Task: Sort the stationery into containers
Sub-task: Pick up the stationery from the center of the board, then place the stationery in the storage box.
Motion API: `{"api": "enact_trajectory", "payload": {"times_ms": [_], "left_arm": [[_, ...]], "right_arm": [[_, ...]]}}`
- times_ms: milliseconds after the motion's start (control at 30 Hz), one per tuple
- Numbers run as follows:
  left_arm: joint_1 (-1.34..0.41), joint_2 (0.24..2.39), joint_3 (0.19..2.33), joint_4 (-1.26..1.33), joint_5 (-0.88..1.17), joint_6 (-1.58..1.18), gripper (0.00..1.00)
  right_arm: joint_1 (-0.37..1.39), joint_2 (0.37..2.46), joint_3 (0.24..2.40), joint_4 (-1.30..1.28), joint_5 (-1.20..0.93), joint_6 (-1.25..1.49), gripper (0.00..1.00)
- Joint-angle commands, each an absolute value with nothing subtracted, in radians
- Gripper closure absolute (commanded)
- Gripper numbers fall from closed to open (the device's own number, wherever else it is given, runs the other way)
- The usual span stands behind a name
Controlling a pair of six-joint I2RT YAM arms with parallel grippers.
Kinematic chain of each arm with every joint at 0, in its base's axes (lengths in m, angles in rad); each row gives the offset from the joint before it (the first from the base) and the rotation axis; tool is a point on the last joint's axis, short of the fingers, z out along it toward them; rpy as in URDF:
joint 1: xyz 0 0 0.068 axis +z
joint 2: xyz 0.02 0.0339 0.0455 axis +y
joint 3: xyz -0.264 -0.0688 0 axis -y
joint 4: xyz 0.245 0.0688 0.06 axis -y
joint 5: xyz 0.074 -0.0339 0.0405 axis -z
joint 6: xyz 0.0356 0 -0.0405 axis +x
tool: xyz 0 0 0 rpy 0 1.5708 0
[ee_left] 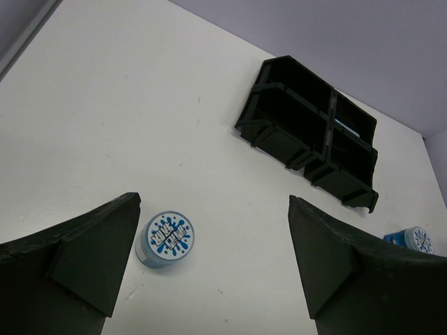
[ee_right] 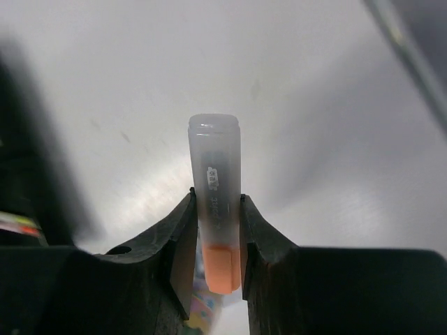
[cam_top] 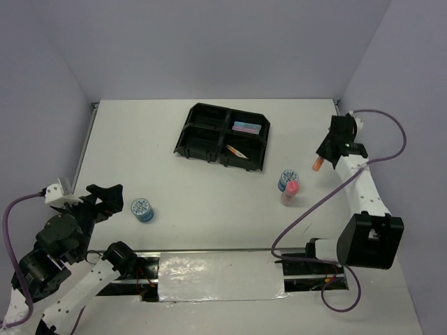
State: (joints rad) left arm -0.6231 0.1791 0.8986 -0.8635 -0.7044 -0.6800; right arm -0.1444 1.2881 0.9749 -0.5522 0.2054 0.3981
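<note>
Orange marker (ee_right: 215, 209): held between the two fingers of the right gripper (ee_right: 216, 201), centre of the right wrist view. The jaws are drawn in to the barrel's width and press on both its sides. The clear cap end points up the frame, and the orange body sits low between the fingers. The table behind it is blurred.

In the overhead view the same marker (cam_top: 316, 165) hangs below the right gripper (cam_top: 328, 155) at the right of the frame, to the right of the black tray (cam_top: 183, 139) and apart from it. Its tip does not touch the table (cam_top: 209, 202).

Below and left of the marker a small blue tub and a pink-capped bottle (cam_top: 290, 192) stand upright just beside each other.

The tray sits upper centre. Its upper right compartment holds light blue and pink items (cam_top: 246, 127) lying flat. The lower right compartment holds a thin pen (cam_top: 237, 149), lying slantwise.

A second blue tub (cam_top: 142, 209) sits lower left, well apart from the tray. In the left wrist view it (ee_left: 166, 239) lies face up, just beside the left-hand finger.

Left gripper (ee_left: 213, 202): jaws spread wide, nothing between them. Overhead it (cam_top: 110, 201) is at the lower left, near the second tub.
</note>
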Motion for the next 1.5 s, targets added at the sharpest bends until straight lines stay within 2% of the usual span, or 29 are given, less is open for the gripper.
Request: {"api": "enact_trajectory", "payload": {"times_ms": [0, 133, 167, 333, 433, 567, 833, 933, 967, 1033, 1067, 1100, 1233, 1467], "left_arm": [[-0.623, 0.179, 0.897, -0.828, -0.709, -0.657, 0.01], [-0.623, 0.199, 0.899, -0.834, -0.716, -0.661, 0.01], [-0.623, 0.204, 0.899, -0.834, -0.716, -0.661, 0.01], [-0.623, 0.222, 0.9, -0.836, -0.719, -0.666, 0.01], [-0.623, 0.227, 0.902, -0.841, -0.723, -0.667, 0.01], [-0.623, 0.215, 0.899, -0.833, -0.712, -0.658, 0.01], [-0.623, 0.239, 0.894, -0.818, -0.695, -0.641, 0.01], [-0.623, 0.255, 0.894, -0.815, -0.687, -0.637, 0.01], [-0.623, 0.259, 0.893, -0.813, -0.684, -0.634, 0.0], [-0.623, 0.268, 0.893, -0.811, -0.681, -0.63, 0.01], [-0.623, 0.271, 0.893, -0.811, -0.681, -0.63, 0.01], [-0.623, 0.278, 0.893, -0.811, -0.68, -0.629, 0.01], [-0.623, 0.282, 0.894, -0.81, -0.676, -0.627, 0.01], [-0.623, 0.278, 0.894, -0.819, -0.698, -0.643, 0.01]], "right_arm": [[-0.077, 1.319, 1.152, -0.555, 0.301, 0.347, 1.0], [0.081, 1.425, 1.279, -0.369, 0.122, 0.166, 1.0], [0.163, 1.457, 1.31, -0.336, 0.012, 0.029, 1.0], [0.366, 1.72, 1.567, -0.333, -0.003, -0.294, 1.0], [0.413, 1.868, 1.675, -0.287, 0.015, -0.495, 1.0], [0.413, 2.049, 1.874, -0.412, 0.066, -0.584, 1.0], [0.402, 2.123, 1.888, -0.365, 0.058, -0.62, 0.94], [0.4, 2.16, 1.928, -0.392, 0.092, -0.603, 0.69], [0.4, 2.169, 1.949, -0.403, 0.087, -0.595, 0.57], [0.402, 2.155, 1.944, -0.399, 0.072, -0.58, 0.47], [0.403, 2.134, 1.922, -0.387, 0.072, -0.568, 0.03], [0.403, 2.125, 1.914, -0.373, 0.075, -0.563, 0.0], [0.4, 2.074, 1.884, -0.362, 0.09, -0.513, 0.0], [0.4, 1.757, 1.671, -0.316, 0.237, -0.09, 0.0]]}}
